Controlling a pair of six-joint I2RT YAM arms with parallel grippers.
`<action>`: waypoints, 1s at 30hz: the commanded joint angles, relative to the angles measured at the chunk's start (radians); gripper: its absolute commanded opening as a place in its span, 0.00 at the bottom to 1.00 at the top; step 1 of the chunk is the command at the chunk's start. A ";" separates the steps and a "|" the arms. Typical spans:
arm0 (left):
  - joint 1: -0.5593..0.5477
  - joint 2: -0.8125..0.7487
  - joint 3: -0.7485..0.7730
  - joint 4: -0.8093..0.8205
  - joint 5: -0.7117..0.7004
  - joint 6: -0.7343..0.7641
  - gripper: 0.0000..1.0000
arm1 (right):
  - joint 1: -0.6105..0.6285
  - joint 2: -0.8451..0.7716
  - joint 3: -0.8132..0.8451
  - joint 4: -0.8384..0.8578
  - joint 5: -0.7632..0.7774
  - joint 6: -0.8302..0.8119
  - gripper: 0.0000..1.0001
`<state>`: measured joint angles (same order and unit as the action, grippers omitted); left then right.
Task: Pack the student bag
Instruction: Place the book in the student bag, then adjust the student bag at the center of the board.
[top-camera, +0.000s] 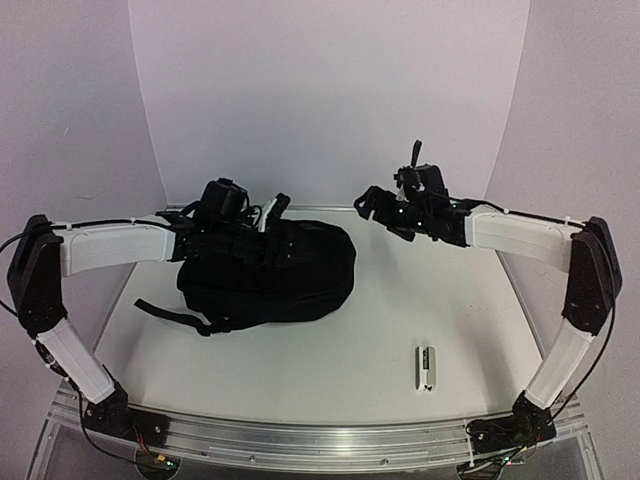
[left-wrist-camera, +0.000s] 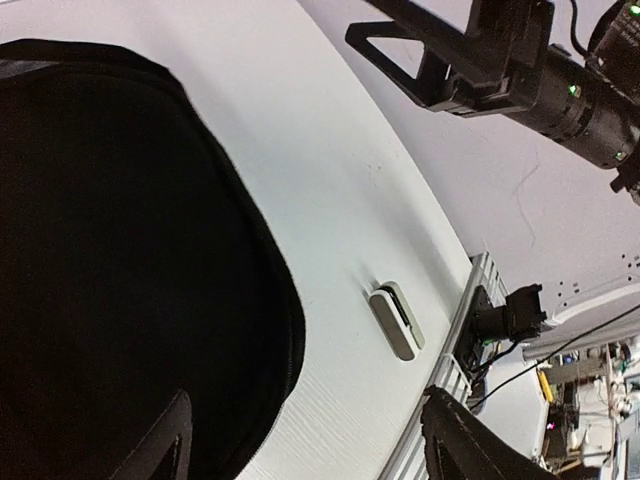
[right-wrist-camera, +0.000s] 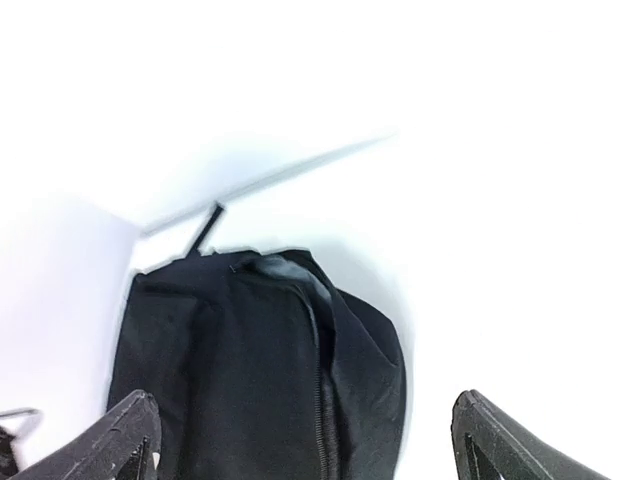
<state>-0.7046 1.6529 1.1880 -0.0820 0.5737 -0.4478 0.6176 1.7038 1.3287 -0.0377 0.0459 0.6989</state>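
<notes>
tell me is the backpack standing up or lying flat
Lying flat. The top view shows the student bag spread low and wide on the table, its broad side facing up.

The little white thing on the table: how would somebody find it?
Look at the white table. Right of the big black student bag, nearer the front edge, the little white thing lies alone. It is small, pale and oblong, while the bag is large and black.

A small white-and-grey oblong object (top-camera: 427, 366) lies on the white table (top-camera: 330, 360), near its metal front rail (top-camera: 300, 435).
</notes>
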 joint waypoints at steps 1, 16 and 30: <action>0.064 -0.154 -0.056 -0.185 -0.181 -0.140 0.80 | -0.008 0.132 0.120 -0.076 -0.129 -0.137 0.95; 0.251 -0.445 -0.322 -0.497 -0.252 -0.377 0.88 | -0.016 0.462 0.381 -0.151 -0.245 -0.255 0.48; 0.258 -0.138 -0.316 -0.145 -0.197 -0.307 0.32 | -0.011 0.294 0.132 -0.160 -0.370 -0.221 0.00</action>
<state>-0.4545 1.4479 0.8197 -0.4078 0.3909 -0.8004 0.6015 2.1282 1.5677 -0.1612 -0.2357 0.4557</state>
